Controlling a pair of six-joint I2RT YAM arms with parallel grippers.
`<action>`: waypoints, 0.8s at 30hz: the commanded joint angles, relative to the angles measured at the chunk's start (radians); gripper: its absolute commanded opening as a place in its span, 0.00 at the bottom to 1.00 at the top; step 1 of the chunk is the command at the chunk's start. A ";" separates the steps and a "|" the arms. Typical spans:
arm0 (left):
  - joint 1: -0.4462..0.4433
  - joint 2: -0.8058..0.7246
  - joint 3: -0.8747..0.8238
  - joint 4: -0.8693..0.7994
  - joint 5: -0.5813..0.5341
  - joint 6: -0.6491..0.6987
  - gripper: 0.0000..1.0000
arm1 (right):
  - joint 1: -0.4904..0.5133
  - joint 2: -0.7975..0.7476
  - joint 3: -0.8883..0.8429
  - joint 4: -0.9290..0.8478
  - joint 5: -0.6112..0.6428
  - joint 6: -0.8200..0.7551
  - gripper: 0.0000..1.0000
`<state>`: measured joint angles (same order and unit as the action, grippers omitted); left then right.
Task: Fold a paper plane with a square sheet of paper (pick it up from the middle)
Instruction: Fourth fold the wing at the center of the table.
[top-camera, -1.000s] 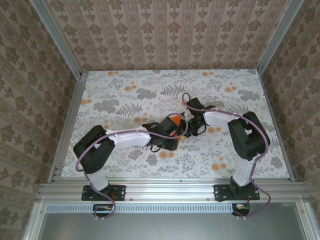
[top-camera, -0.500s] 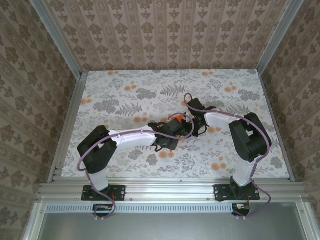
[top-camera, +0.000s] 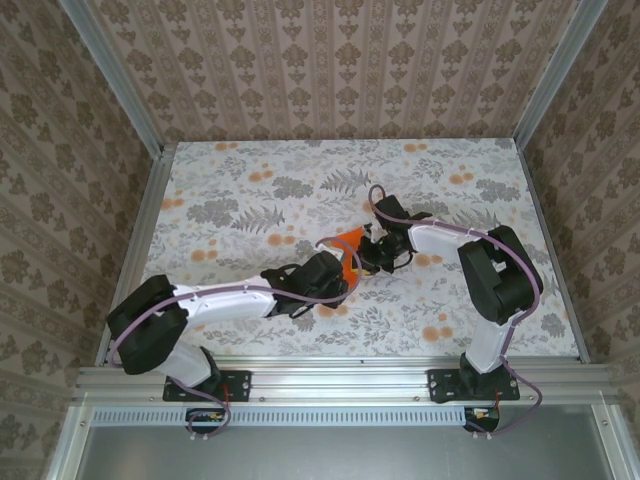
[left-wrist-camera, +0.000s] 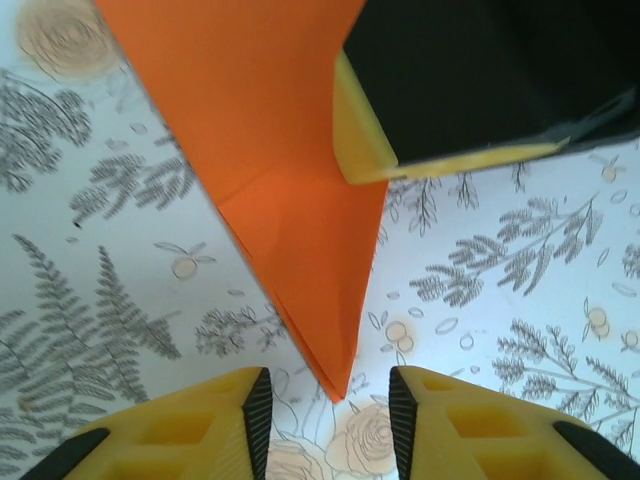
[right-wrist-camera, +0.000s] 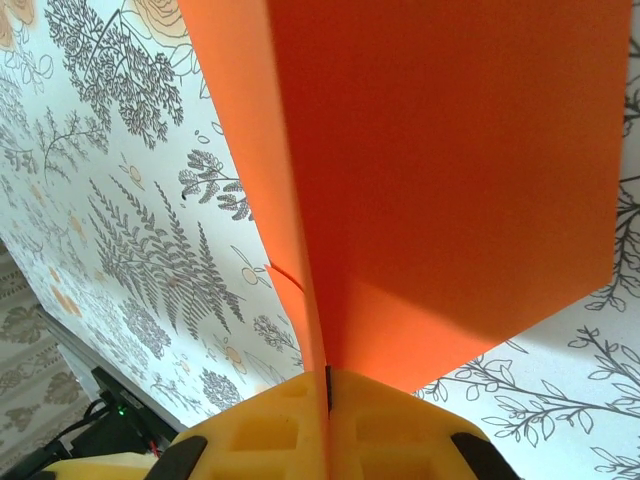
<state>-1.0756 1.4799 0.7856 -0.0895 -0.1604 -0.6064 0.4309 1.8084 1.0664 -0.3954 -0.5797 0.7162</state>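
Here, the right gripper (right-wrist-camera: 327, 385) is pressed together on the folded orange paper (right-wrist-camera: 440, 200). It pinches the paper along a crease, so the layers stand out from between the pads. In the overhead view the paper sits between the two wrists, over the middle of the floral table (top-camera: 250, 190), and appears to be lifted off the surface. The left gripper (left-wrist-camera: 330, 410) has its jaws apart. The paper's pointed tip hangs just in front of the gap and touches neither pad, as far as the left wrist view shows.

Probable step: take the pointed end with the left gripper so the next crease can be worked against the right-hand hold.

1. Centre the tip in the gap before closing. An off-centre approach will push the point sideways.
2. Advance until the pads cover the layered edges, not the extreme tip alone, which would crumple.
3. Close gently, because thin paper buckles under a fast pinch.
4. Do not release the right-hand pinch until the left pinch is secure.
5. Avoid drawing the arms apart, since tension may tear the crease.
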 joint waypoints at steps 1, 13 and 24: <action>0.004 -0.032 -0.038 0.128 -0.068 0.041 0.37 | 0.002 -0.033 -0.001 0.014 -0.003 0.072 0.00; 0.042 0.013 -0.021 0.119 0.106 0.061 0.57 | 0.003 -0.056 -0.071 0.136 -0.016 0.228 0.00; 0.035 0.147 0.075 0.086 0.070 0.097 0.57 | 0.003 -0.054 -0.057 0.136 -0.033 0.238 0.00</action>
<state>-1.0389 1.6089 0.8150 0.0078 -0.0612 -0.5400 0.4309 1.7844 1.0039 -0.2630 -0.5846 0.9314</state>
